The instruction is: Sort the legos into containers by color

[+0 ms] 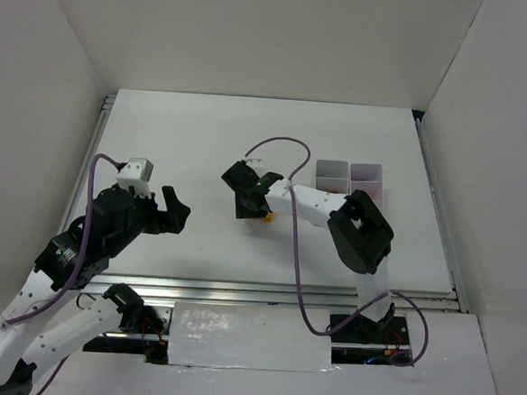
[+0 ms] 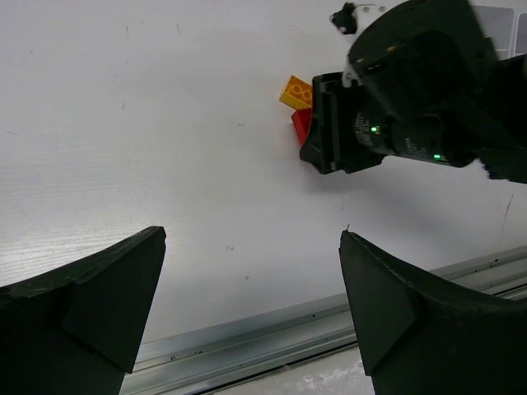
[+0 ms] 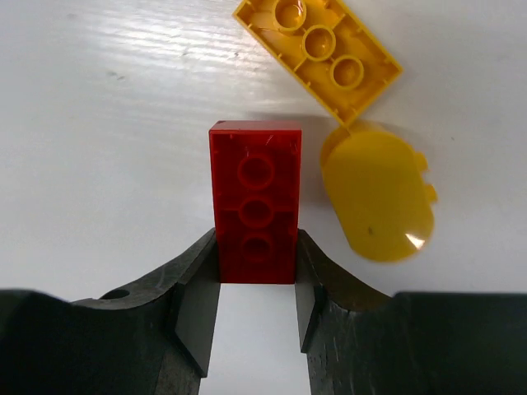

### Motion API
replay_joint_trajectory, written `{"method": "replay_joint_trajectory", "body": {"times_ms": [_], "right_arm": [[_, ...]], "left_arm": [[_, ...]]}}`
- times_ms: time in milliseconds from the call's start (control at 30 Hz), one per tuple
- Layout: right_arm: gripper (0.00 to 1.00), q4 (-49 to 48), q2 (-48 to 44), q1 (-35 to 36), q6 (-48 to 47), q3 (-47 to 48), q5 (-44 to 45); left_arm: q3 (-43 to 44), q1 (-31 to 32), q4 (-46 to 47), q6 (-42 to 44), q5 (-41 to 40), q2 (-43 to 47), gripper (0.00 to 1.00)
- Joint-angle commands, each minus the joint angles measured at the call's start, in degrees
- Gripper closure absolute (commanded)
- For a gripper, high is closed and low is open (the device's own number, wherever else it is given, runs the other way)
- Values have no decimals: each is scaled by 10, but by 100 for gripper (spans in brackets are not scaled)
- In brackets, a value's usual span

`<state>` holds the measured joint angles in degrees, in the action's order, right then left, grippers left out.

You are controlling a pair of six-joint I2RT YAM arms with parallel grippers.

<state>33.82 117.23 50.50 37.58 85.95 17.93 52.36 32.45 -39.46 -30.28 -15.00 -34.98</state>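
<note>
left gripper: jaws wide apart and empty, held off to the side so your other arm has room.
right gripper: jaws clamped across the red brick, ready for you to lift.
yellow brick, yellow oval: just beside the red, untouched.
tray: far right, where your red belongs.

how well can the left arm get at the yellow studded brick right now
Probably not cleanly. The left gripper is open and faces it, but the right gripper, shut on the red brick, sits close beside the yellow studded brick and would likely be bumped.
</note>
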Motion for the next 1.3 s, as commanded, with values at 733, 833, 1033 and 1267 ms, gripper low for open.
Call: {"method": "replay_joint_trajectory", "body": {"times_ms": [733,833,1033,1267], "right_arm": [[99,-180,-549,-421,194,-406,-82],[98,-181,-540,-464,214,-423,-95],[95,-220,-544,-481,268,-450,-108],[84,-236,-524,-486,301,-440,-116]], "left_arm": [[-2,6,20,4,9,7,0],[-2,7,21,5,9,8,1],[-2,8,19,6,11,4,1],[-2,7,21,8,16,0,0]]}}
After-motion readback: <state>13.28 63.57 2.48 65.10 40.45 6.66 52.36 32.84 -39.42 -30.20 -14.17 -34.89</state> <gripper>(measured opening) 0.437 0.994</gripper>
